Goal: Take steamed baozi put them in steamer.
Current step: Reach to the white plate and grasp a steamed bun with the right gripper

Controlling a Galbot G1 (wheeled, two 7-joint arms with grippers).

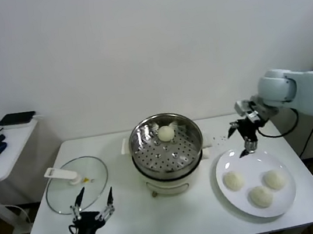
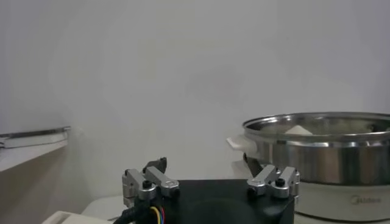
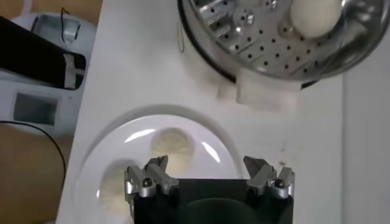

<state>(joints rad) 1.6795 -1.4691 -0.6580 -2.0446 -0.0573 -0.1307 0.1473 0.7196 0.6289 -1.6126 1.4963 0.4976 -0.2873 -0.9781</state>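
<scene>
1. One steamed baozi (image 1: 165,132) already sat at the back of the steamer (image 1: 151,159); three more buns (image 1: 233,181) waited on the white plate (image 1: 231,200) to its right.
2. The next pick would go best with a straight descent over one bun, then a gentle squeeze so the soft dough kept its shape.
3. The right gripper (image 1: 249,145) moved high above the plate's far rim, fingers spread wide, holding and touching nothing.
4. The left gripper (image 1: 93,204) stood parked near the glass lid (image 1: 62,193), apparently open and empty.
</scene>
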